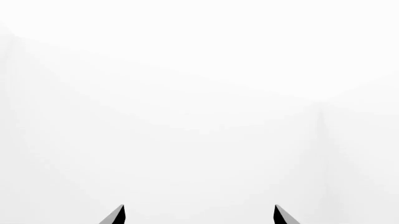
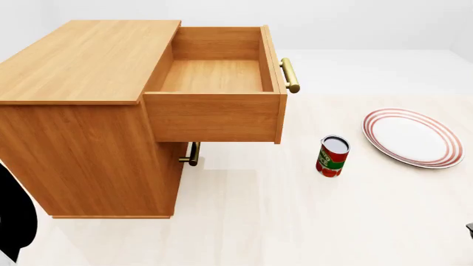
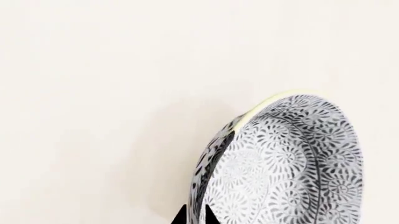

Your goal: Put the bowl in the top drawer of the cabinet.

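Note:
The bowl (image 3: pixel 293 168), with a dense blue-grey pattern, shows only in the right wrist view. It hangs tilted on edge above the pale floor, and my right gripper (image 3: pixel 194 215) is shut on its rim. The bowl is out of the head view. There the wooden cabinet (image 2: pixel 81 61) stands at the left with its top drawer (image 2: pixel 214 116) pulled out and nothing showing inside it. My left gripper (image 1: pixel 199 214) is open, its fingertips wide apart in front of plain white, with nothing between them.
A red can (image 2: pixel 333 157) stands on the floor right of the drawer front. Further right lies a red-ringed white plate (image 2: pixel 412 137). The drawer's brass handle (image 2: pixel 291 75) juts to the right. The lower drawer's handle (image 2: pixel 194 153) shows beneath. Part of my left arm (image 2: pixel 15 221) fills the lower left corner.

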Controlling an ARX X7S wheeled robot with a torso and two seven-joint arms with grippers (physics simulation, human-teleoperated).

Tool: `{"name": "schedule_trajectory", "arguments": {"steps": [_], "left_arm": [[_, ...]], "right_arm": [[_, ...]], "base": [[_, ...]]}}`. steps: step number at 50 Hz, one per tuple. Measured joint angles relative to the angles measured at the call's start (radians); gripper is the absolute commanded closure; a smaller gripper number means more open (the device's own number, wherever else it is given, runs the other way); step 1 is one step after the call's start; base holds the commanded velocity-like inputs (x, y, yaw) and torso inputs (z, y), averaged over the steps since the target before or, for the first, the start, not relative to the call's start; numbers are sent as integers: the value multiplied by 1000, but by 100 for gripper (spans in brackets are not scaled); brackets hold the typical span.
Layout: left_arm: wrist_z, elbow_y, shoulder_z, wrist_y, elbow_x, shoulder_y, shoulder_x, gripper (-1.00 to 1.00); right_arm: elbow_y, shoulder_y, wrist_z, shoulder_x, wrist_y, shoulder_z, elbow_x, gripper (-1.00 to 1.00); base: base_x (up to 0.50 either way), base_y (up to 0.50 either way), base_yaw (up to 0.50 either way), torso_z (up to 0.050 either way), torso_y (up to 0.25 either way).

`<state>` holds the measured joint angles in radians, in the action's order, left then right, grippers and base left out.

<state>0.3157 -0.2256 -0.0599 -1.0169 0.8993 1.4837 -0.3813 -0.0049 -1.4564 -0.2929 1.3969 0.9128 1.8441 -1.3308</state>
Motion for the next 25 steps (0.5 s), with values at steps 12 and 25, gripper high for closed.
{"name": "schedule_trajectory", "arguments": {"steps": [12, 25], "left_arm": [[6, -2, 0, -2, 8, 6, -2, -100], [9, -4, 0, 2, 13, 9, -5, -100]], "right_arm": [[-27, -27, -49, 34, 68, -16, 14, 100], [-197, -166, 110, 132, 314, -136, 189, 100]], "base": [[0, 0, 0, 0, 0], [0, 0, 0, 0, 0]]}}
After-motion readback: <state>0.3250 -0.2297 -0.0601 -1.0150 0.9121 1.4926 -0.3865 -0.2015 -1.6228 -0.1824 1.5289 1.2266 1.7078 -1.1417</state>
